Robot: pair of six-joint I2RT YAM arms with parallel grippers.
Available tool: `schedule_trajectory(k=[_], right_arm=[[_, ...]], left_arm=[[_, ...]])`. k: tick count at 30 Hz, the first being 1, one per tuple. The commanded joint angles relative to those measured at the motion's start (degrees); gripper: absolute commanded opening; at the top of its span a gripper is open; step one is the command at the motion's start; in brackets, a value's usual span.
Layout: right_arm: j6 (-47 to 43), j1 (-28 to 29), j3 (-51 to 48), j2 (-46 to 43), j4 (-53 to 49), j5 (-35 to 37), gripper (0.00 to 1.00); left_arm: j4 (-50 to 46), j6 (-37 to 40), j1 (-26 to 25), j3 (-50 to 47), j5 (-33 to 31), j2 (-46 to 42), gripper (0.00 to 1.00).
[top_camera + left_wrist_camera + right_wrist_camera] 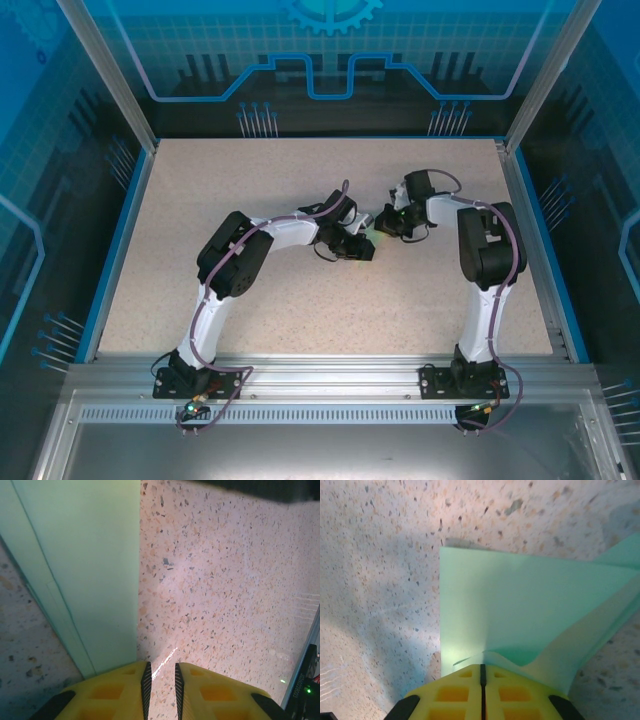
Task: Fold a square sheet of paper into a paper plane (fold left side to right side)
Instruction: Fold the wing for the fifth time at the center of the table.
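The square sheet of paper (372,238) shows from the top camera as no more than a sliver of pale green near the middle of the speckled table (250,200), in the small space where the two arms meet. The left gripper (358,250) sits low just at its near-left side and the right gripper (384,222) just at its far-right side. Both are too small here to tell how their jaws stand.

In the left wrist view the square sheet of paper (85,570) lies flat on the table (225,580) and takes up the left part of the picture. Its right edge runs straight down towards the fingers, and a crease or layered edge runs along its left side. The left gripper (160,666) has its yellow fingers (125,692) a narrow slit apart, with bare table showing in the slit and nothing held. The paper's near end passes under the tip of the finger on the left of the picture.

In the right wrist view the square sheet of paper (520,610) lies partly flat on the table (380,555), with one straight edge on the left. A flap is lifted and bent, and runs up to the right gripper (482,667). Its fingers (455,695) are pressed together with only a thin dark line between them, pinching the raised fold at their tips
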Motion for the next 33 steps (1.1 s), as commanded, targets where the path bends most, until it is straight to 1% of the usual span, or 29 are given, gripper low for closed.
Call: schedule_trajectory(k=[1,9,13,19,23,26,30,33], right_arm=[[-2.18,-3.59,2.21,0.8,3.88,1.95,0.08],[-3.7,-4.97,1.72,-5.18,3.1,-1.48,0.1],[-0.99,-5.01,-1.58,-8.58,5.29,-4.62,0.12],[5.74,-3.72,-9.32,-11.35,10.47,-7.94,0.1],[7.52,-2.29,-11.67,-9.6,12.6,-6.6,0.09],[6.72,-2.15,-9.85,-6.76,12.27,-6.02,0.09],[4.06,-2.19,-6.07,-3.88,8.95,-4.54,0.09],[3.55,-2.21,-5.11,-2.19,8.31,-4.05,0.09]], left_arm=[[-7.85,1.0,-0.77,-3.17,-2.28,2.96,0.25],[-7.41,0.9,-0.78,-3.6,-2.15,2.81,0.24],[-7.22,0.92,-0.77,-3.79,-2.21,2.57,0.24],[-7.21,1.02,-0.79,-3.78,-2.21,2.61,0.25],[-7.22,1.02,-0.78,-3.91,-2.23,2.6,0.25],[-7.3,1.07,-0.78,-3.96,-2.29,2.52,0.24],[-7.14,0.99,-0.8,-3.97,-2.31,2.51,0.24],[-7.22,1.04,-0.82,-4.06,-2.41,2.51,0.24]])
